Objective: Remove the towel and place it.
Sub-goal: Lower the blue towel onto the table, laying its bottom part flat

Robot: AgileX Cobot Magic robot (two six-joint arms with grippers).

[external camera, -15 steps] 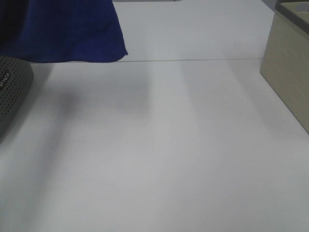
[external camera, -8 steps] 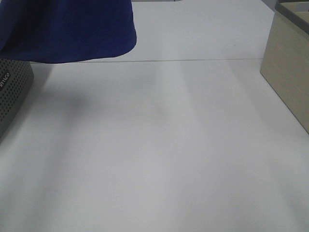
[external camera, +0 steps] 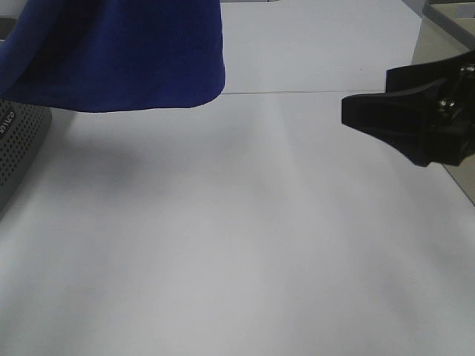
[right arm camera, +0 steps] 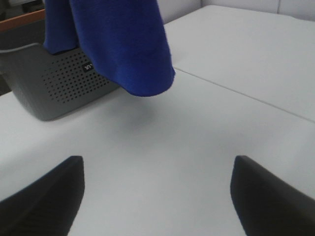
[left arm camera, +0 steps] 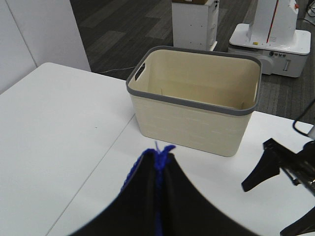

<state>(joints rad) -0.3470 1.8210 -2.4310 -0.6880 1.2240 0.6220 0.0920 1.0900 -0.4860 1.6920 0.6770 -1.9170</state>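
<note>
**Towel aloft in the left claw; right claw stands empty**

Setting: a white laminate table [external camera: 245, 245], smooth and matt, with a thin seam [external camera: 312, 92] running across its far part. Beyond the table edge the left wrist view shows dark grey carpet tile [left arm camera: 128, 29].

Task item: the towel [external camera: 126, 52] is a royal-blue cloth with a soft, fine nap. It hangs in loose folds over the far left of the table. Its long axis runs roughly vertical, and the lower edge is rounded and clear of the tabletop, casting a faint shadow below.

Left gripper [left arm camera: 158, 158]: the jaws are pinched together with a blue stitched edge of the towel caught between them. It carries the cloth's full weight.

Right gripper [right arm camera: 157, 194]: the jaws are spread wide with nothing between them. It is held high over the right of the table with its opening facing the towel. The towel lies to its left, well apart, with bare table between.

Other items:
- A grey perforated plastic basket [right arm camera: 59, 88] sits at the left edge, behind the hanging cloth. Whether the two touch cannot be told.
- A cream basket [left arm camera: 187, 125] stands at the far right of the table. It is rectangular with a grey rim and a cut-out handle, and looks empty. It is nearer the right gripper and lies ahead of the left gripper across open table.

Assessment: the towel appears already lifted free, and placing remains. The left arm alone controls it. Limp cloth will drape and bunch on release, so it will probably need lowering or a second corner held by the right claw.
</note>
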